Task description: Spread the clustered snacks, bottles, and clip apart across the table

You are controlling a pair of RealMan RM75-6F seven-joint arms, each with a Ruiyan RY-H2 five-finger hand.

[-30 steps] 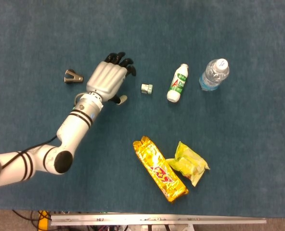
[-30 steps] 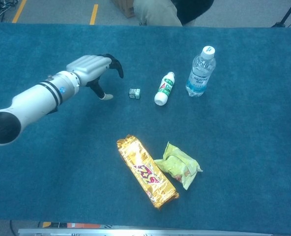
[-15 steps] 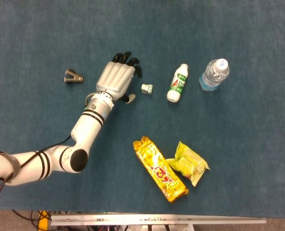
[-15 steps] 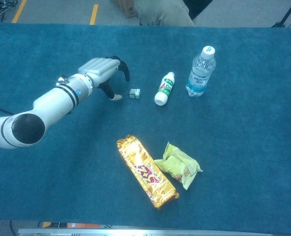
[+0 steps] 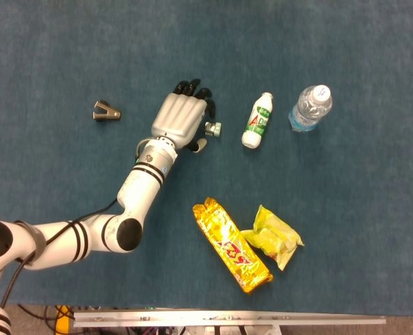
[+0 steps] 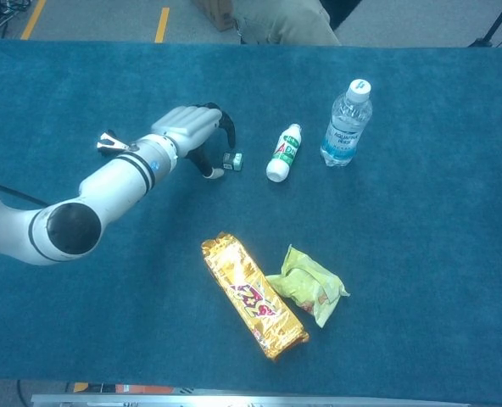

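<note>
My left hand [image 5: 182,120] [image 6: 189,129] reaches palm-down over the blue table, its fingers arched and apart and holding nothing. Its dark fingertips [image 5: 208,108] hang just left of a small green-and-silver wrapped snack [image 5: 213,128] [image 6: 232,160], and the thumb tip is close beside it. I cannot tell whether they touch. The metal clip [image 5: 106,112] [image 6: 111,142] lies to the left, behind the wrist. A white milk bottle [image 5: 257,120] [image 6: 282,153] and a clear water bottle [image 5: 310,107] [image 6: 346,123] are to the right. My right hand is out of view.
Nearer the front edge, a long yellow snack bar [image 5: 231,243] [image 6: 253,297] lies touching a yellow-green crinkled bag [image 5: 274,237] [image 6: 307,286]. A person stands beyond the far table edge [image 6: 276,44]. Blue cloth [image 5: 360,195] stretches bare to the right.
My left arm has swept right, away from the clip, bringing its fingertips up to the small wrapped snack. None of the objects has moved.
</note>
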